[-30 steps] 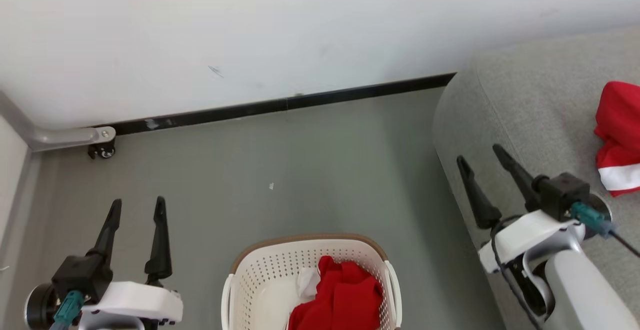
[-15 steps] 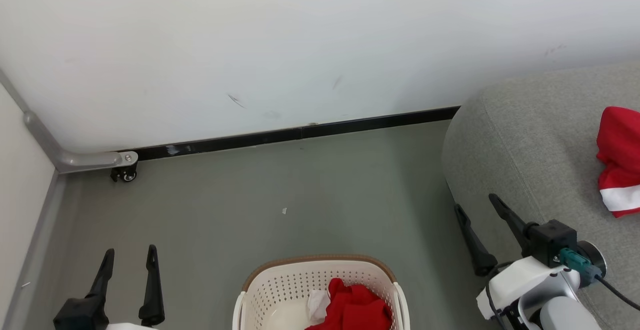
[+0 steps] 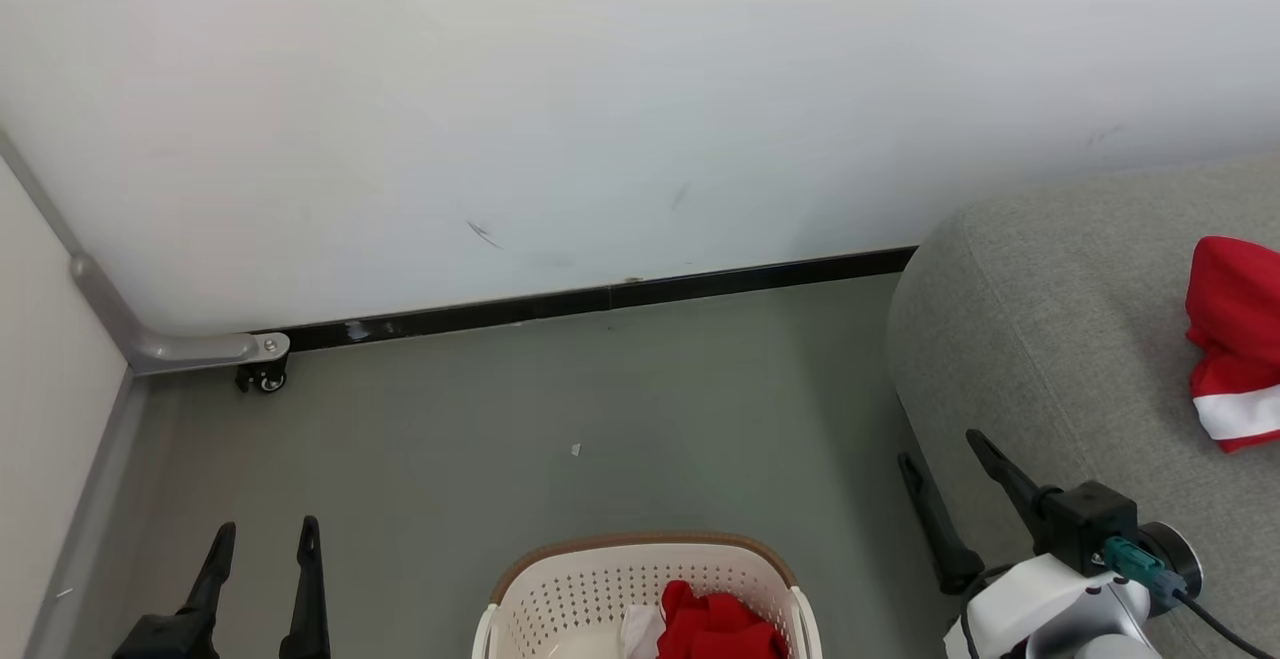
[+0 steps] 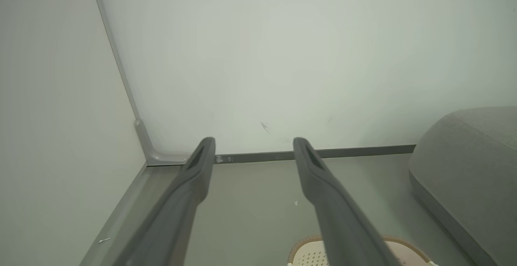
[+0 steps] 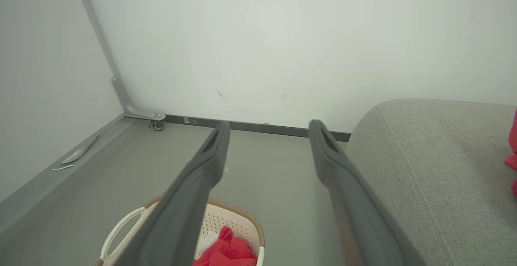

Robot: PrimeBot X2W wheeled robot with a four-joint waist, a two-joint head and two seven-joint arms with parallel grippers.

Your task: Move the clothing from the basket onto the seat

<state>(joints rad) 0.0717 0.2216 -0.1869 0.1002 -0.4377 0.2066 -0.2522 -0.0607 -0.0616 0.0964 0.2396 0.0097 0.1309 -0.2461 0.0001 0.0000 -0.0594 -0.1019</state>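
The cream basket (image 3: 590,589) stands on the floor at the bottom middle of the head view, holding red and white clothing (image 3: 715,624); the right wrist view shows the basket (image 5: 234,221) and clothing (image 5: 226,252) too. Another red garment with a white band (image 3: 1235,339) lies on the grey seat (image 3: 1050,339) at the right. My left gripper (image 3: 266,531) is open at the lower left, empty, left of the basket. My right gripper (image 3: 940,444) is open and empty beside the seat's left edge. In the wrist views both grippers (image 4: 252,141) (image 5: 268,124) stand wide apart, holding nothing.
A white wall with a dark baseboard (image 3: 600,297) runs across the back. A grey metal leg with a small caster (image 3: 262,377) sits at the left corner. A side wall (image 3: 40,389) closes the left. Grey floor (image 3: 600,409) lies between basket and wall.
The whole head view has shifted, so the camera has tilted up: basket and grippers sit lower in the picture. The right gripper has drawn back from over the seat's edge. Both stay open.
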